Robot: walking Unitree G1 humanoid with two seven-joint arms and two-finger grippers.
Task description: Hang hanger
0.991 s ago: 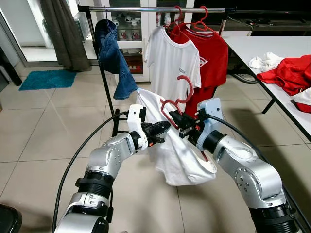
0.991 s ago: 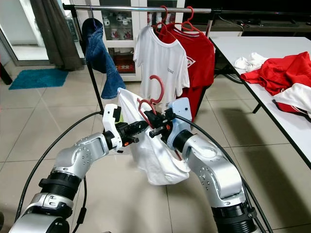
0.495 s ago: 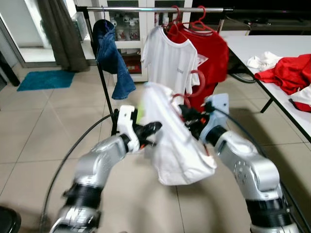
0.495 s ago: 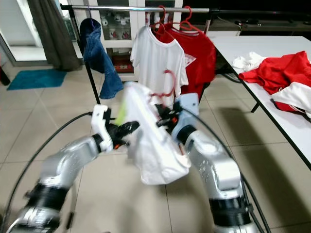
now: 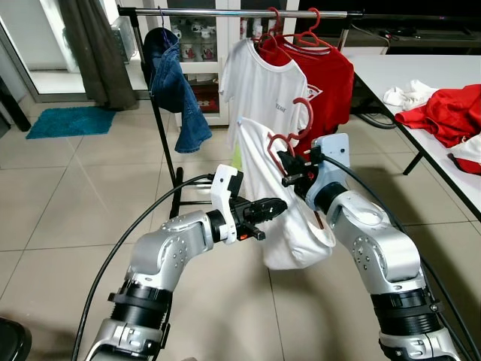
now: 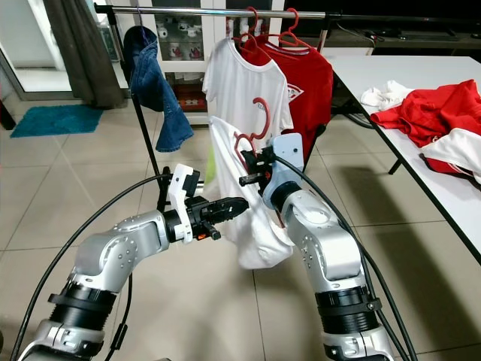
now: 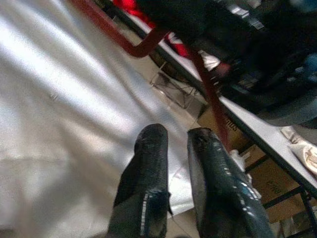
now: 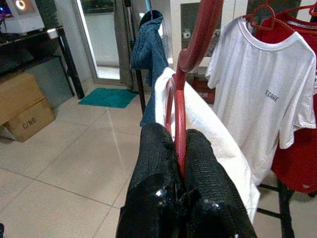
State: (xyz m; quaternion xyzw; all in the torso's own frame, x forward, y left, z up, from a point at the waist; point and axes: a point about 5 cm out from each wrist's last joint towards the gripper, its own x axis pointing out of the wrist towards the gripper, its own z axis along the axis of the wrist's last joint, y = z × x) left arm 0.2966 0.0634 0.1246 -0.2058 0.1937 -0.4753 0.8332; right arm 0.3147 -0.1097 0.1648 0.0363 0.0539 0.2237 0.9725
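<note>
Below and in front of clothes rail (image 5: pixel 240 13): red hanger (image 5: pixel 294 126) with white shirt (image 5: pixel 278 203), clamped between right gripper (image 5: pixel 289 167) fingers, hook up, presumably for hooking on; left gripper (image 5: pixel 276 208) against shirt, fingers nearly together, holding nothing.

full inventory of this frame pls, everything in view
clothes rail: 1, silver, across the back
jeans: 1, blue, draped on the rail's end
hung white t-shirt: 1, on the rail
hung red t-shirt: 1, behind the white one
red hanger: 1, carrying a white shirt, held below the rail
table: 1, white, to the robot's right
loose clothes: pile, red and white, on the table
mat: 1, teal, floor by the curtain
curtain: 1, grey
right gripper: shut on the hanger
left gripper: at the white shirt
</note>
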